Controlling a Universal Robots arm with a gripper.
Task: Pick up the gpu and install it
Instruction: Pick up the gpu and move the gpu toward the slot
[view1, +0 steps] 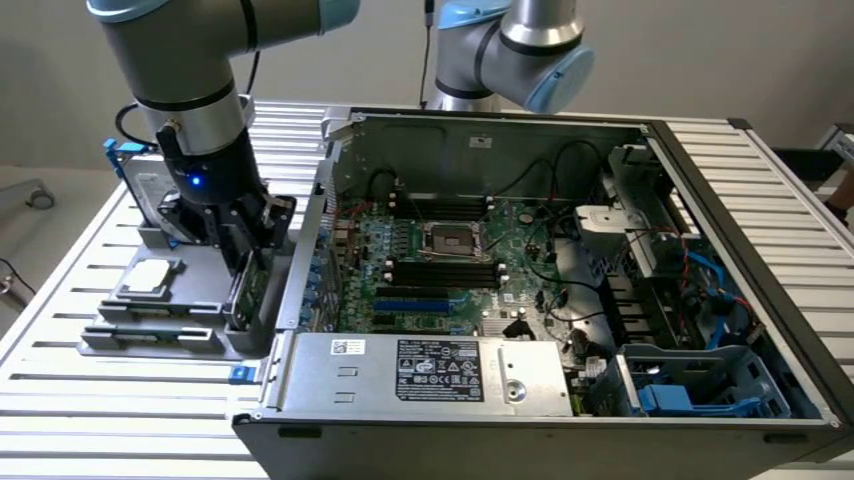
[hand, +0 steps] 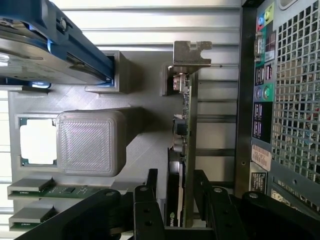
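Had the gripper (hand: 176, 176) low over the gpu (hand: 188, 125), upright on edge in the grey holder (hand: 142, 150) just beside the computer case (hand: 295, 100). Showed jaws parted, straddling the card, apparently gripping nothing. Called for centring, then squeezing both faces squarely.

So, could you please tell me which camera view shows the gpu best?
The wrist view: the gpu stands edge-on in its grey holder, green board, black cooler and silver bracket visible, the gripper at one end. In the exterior view it is a green sliver below the gripper.
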